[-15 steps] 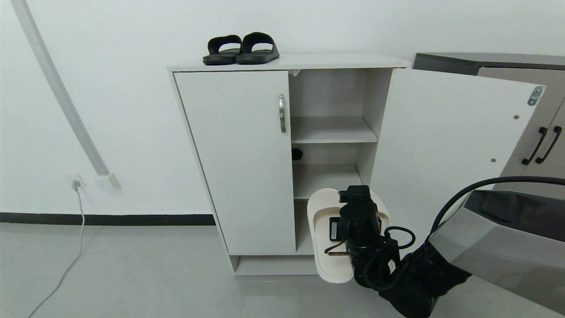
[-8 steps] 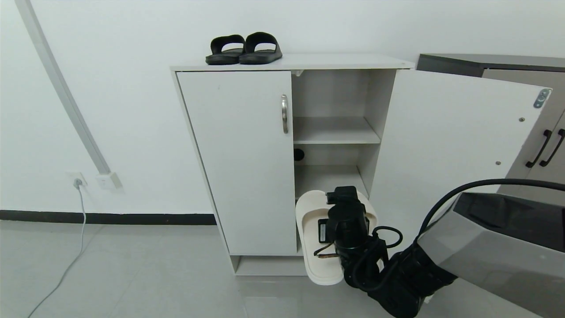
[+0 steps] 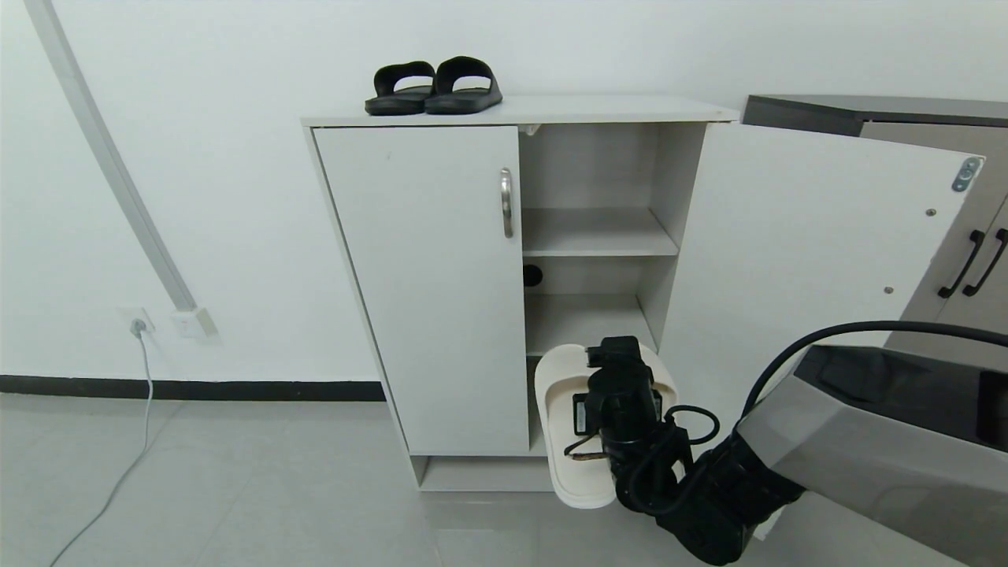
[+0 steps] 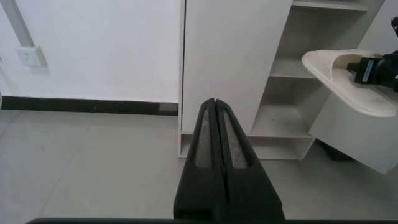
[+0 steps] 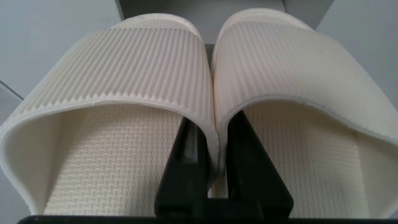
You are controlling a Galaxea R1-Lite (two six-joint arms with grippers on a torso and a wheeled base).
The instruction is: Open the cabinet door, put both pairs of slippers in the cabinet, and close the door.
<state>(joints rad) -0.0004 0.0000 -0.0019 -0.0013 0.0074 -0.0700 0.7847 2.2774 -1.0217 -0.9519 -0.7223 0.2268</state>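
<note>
1. The cream slippers (image 5: 124, 93) are clamped in my right claw (image 5: 210, 149). One finger sits inside each slipper, and the jaws pinch the two touching inner walls together just behind the straps.
2. The pair hangs off the floor with its toes ahead of the claw, at the mouth of the cabinet (image 3: 425, 299). The lower shelf (image 3: 583, 319) lies ahead of and above the claw. The bottom compartment is ahead and slightly below.
3. The open door (image 3: 787, 260) stands just beside the claw on its right. The closed door's edge is near on its left.
4. The black slippers (image 3: 433, 87) rest on the cabinet top, high above the claw and to its left. They are not yet stowed.
5. My left claw (image 4: 215, 109) is empty, with its fingers pressed together. It is well off to the left and points at the cabinet base.
6. Hazard: the grip holds thin, soft walls only. A bump or a quick tilt could peel one slipper out of the pinch.
7. Hazard: the pair nearly spans the opening. An off-centre entry would catch an outer edge on the closed door or the side panel.
8. Hazard: entering too high would strike the front of the shelf, and a wide forearm swing could knock the open door.
</note>
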